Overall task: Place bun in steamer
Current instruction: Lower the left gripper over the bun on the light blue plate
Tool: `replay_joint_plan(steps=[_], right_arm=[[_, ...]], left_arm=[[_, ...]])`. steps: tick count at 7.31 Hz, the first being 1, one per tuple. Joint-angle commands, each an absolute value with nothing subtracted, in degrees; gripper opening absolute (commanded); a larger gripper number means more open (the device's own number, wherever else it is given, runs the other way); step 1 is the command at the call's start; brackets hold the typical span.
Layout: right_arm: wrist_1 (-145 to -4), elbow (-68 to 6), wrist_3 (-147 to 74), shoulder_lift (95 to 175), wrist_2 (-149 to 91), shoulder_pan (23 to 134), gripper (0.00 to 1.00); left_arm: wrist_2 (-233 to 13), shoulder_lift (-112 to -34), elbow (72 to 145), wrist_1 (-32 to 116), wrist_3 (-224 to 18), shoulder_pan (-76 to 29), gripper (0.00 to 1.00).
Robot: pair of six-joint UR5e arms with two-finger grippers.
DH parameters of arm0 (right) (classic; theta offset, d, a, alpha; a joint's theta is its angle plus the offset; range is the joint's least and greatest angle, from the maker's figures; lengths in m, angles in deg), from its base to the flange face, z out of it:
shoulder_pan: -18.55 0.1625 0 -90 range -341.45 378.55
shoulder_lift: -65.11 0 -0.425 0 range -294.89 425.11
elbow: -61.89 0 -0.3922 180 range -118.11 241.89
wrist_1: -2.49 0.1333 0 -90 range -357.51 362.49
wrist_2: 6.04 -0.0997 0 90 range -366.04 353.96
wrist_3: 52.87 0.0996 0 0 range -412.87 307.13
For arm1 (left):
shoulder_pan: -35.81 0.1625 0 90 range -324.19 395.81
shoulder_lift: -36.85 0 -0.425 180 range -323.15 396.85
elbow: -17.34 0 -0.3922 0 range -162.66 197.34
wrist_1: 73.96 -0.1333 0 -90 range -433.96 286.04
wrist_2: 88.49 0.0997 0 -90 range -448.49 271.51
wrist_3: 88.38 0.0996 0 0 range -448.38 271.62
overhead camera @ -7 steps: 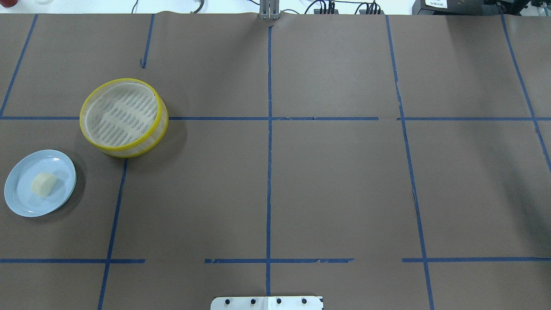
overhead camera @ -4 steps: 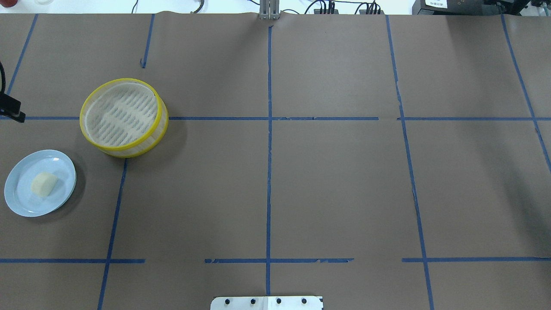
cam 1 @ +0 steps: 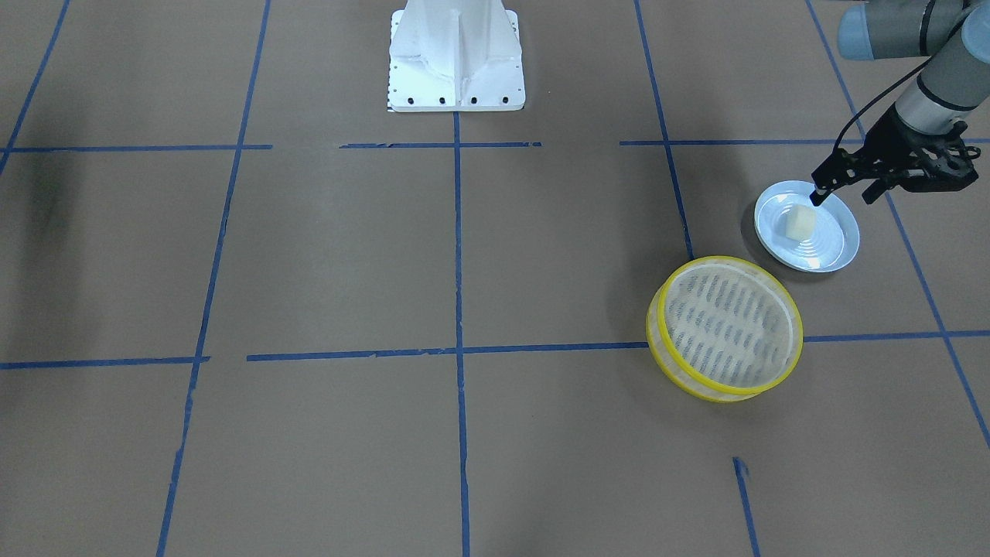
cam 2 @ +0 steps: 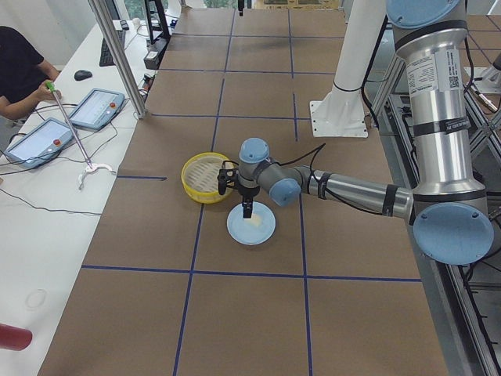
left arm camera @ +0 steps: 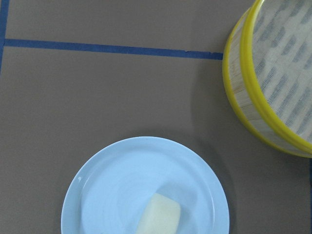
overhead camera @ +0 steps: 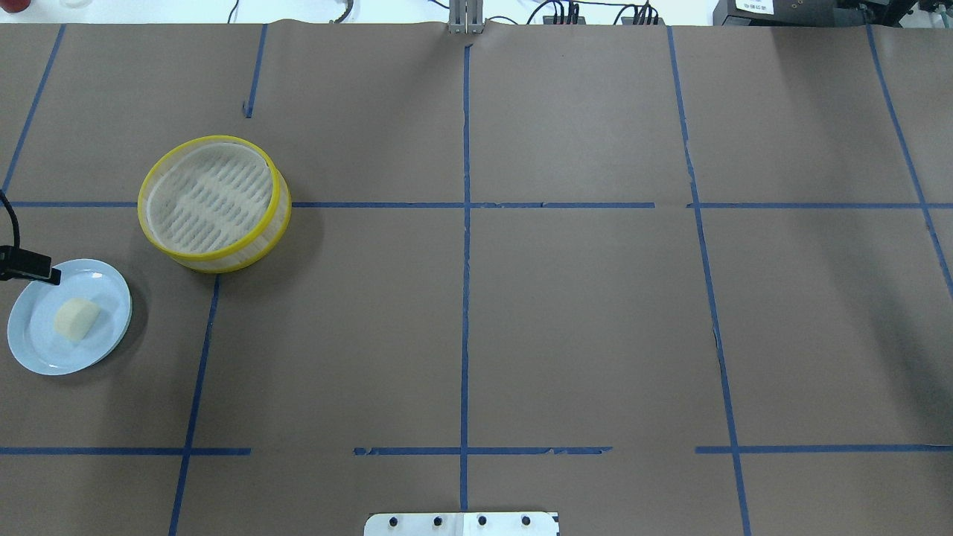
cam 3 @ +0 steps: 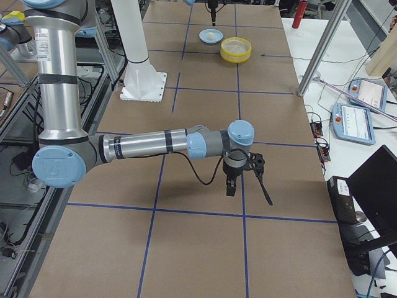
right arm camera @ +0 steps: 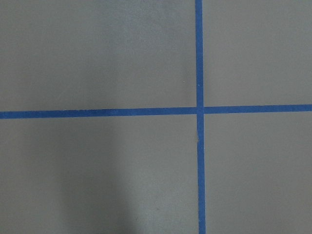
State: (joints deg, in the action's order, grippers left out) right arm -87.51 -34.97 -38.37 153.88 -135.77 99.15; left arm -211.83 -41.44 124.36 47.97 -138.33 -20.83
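The cream-white bun [overhead camera: 77, 319] lies on a pale blue-white plate [overhead camera: 37, 350] at the table's left edge. It also shows in the front-facing view [cam 1: 799, 222] and the left wrist view [left arm camera: 158, 217]. The yellow-rimmed steamer [overhead camera: 223, 257] stands empty just beyond the plate, also in the front-facing view [cam 1: 715, 393]. My left gripper [cam 1: 843, 197] hovers above the plate's outer edge, open and empty, one finger [overhead camera: 33, 269] over the rim. My right gripper [cam 3: 229, 182] hangs over bare table at the far right end, empty; I cannot tell whether it is open.
Brown paper with a blue tape grid covers the table. The white robot base [cam 1: 456, 54] stands at the middle of my side. A metal post [cam 2: 117, 59], tablets [cam 2: 95, 107] and a seated person [cam 2: 19, 66] are beyond the far edge.
My left gripper has come into the overhead view from the left edge and moved nearer, from beside the steamer's level to the plate's rim. Bun, plate and steamer have not moved.
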Motion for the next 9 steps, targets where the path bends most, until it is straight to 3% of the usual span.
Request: replay_joint_plan(steps=[1,5,9], right_arm=[[-87.5,-35.0,-38.4,153.9,-135.8,99.2,1.00],[-87.5,-35.0,-38.4,153.9,-135.8,99.1,1.00],[-87.5,-35.0,-38.4,153.9,-135.8,99.1,1.00]], left_arm=[[-208.5,-41.5,123.3,48.8,-139.8,-16.8,1.00],[-207.3,-44.5,117.7,49.0,-139.2,-14.6,1.00],[-207.4,-44.4,117.4,49.0,-137.1,-12.6,1.00]])
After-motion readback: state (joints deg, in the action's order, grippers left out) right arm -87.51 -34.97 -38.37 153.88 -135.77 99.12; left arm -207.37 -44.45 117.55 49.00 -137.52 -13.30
